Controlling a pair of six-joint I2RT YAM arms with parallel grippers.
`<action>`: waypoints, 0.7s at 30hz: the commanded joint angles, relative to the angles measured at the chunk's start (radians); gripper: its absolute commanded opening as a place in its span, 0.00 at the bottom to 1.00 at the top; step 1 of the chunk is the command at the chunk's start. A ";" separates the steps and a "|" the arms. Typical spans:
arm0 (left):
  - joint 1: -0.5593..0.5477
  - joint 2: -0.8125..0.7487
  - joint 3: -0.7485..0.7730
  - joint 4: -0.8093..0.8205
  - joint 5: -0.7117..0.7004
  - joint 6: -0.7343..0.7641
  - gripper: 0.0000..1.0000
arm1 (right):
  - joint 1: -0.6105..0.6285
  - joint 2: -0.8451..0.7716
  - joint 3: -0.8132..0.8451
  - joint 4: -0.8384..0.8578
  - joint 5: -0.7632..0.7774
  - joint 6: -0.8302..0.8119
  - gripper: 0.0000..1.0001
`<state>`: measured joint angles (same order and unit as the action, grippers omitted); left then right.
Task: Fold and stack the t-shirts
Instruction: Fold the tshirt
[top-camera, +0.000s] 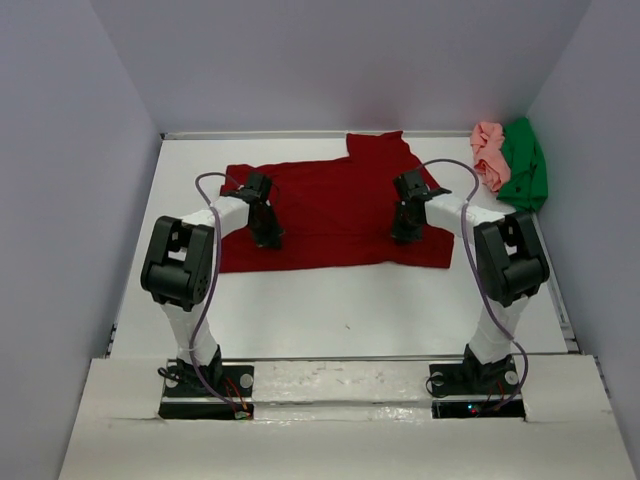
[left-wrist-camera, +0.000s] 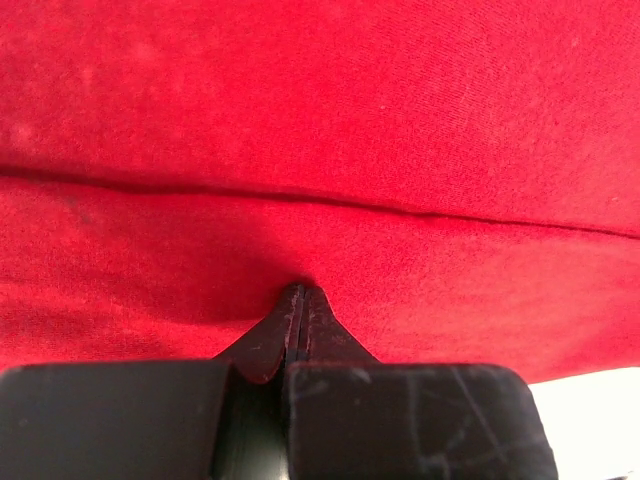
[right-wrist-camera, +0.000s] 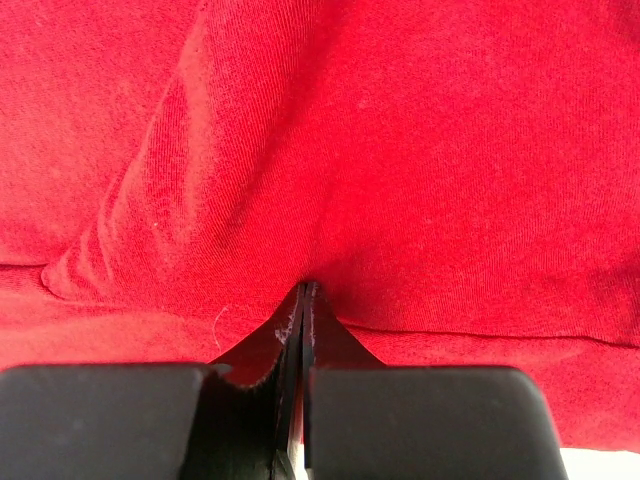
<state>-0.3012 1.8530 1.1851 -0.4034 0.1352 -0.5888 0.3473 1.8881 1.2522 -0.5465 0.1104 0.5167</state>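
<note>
two shut grippers on one red shirt: how the fold could slip

three shirts are in view. the red shirt (top-camera: 330, 215) lies spread across the middle of the table (top-camera: 350, 310), with one sleeve reaching toward the upper centre of the overhead frame. the pink shirt (top-camera: 489, 152) and the green shirt (top-camera: 525, 170) sit bunched together in the upper right corner, well apart from it.

the left gripper (top-camera: 268, 238) rests on the left part of the red shirt and the right gripper (top-camera: 403, 232) on its right part, both near the lower hem. in each wrist view the jaws are pressed together with no gap, their tips dimpling the red cloth. whether any fabric is caught between them i cannot tell.

risks, as i judge them:
- if the tips only press and hold no cloth, a lift would leave the shirt flat and nothing would fold.
- if one side holds and the other does not, the shirt would drag skew and the fold would come out crooked.
- a crease line crosses the left wrist view, so two layers may lie there; taking only the top one would open the shirt instead of folding it.
- pulling along the table with tips pressed down could bunch the cloth into wrinkles.
</note>
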 joint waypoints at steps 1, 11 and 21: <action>0.039 -0.040 -0.087 -0.040 -0.003 -0.011 0.00 | 0.022 -0.013 -0.112 -0.092 0.043 0.048 0.00; 0.047 -0.182 -0.278 -0.048 -0.026 -0.031 0.00 | 0.062 -0.158 -0.236 -0.128 0.054 0.114 0.00; 0.047 -0.244 -0.314 -0.064 -0.058 -0.025 0.00 | 0.136 -0.328 -0.375 -0.165 0.048 0.220 0.00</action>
<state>-0.2642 1.6257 0.9001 -0.3656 0.1535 -0.6373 0.4568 1.6115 0.9298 -0.6029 0.1215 0.6868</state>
